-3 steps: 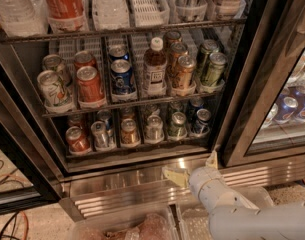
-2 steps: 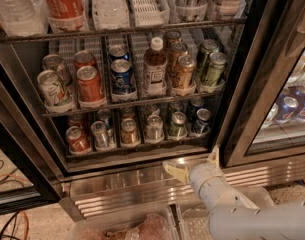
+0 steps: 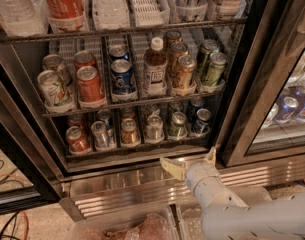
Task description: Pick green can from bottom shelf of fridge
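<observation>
Not much diff tbh. Over the last sec the claw (image 3: 188,157) crept up a bit and a hair to the left. Its fingers (image 3: 173,168), spread wide, now have their tips about level w/ the sill right under the bottom shelf (image 3: 137,151). Before, they sat lower against the steel base (image 3: 117,186) of the fridge (image 3: 238,109). The white arm (image 3: 227,206) rose w/ it, approx the same small amount.

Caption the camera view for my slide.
Open gripper hovers at the steel base of the fridge, below the bottom shelf where the green can stands untouched.
</observation>
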`<action>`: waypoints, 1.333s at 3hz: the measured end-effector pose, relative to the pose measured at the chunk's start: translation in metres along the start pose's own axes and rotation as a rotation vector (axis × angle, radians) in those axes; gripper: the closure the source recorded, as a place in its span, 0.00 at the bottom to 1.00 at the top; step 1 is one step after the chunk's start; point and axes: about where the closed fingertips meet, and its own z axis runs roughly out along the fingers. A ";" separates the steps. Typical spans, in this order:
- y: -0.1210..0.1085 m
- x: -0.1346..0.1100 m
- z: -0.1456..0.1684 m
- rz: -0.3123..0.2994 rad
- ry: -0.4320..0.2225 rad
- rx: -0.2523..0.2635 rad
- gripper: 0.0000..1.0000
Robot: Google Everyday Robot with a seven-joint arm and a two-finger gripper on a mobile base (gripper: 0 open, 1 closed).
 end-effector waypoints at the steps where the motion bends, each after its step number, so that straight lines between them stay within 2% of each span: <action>1: -0.001 0.000 0.011 0.094 -0.077 0.071 0.00; 2: -0.003 -0.004 0.022 0.154 -0.178 0.126 0.00; 3: -0.010 -0.014 0.020 0.155 -0.224 0.154 0.00; 4: -0.009 -0.016 0.028 0.162 -0.231 0.154 0.00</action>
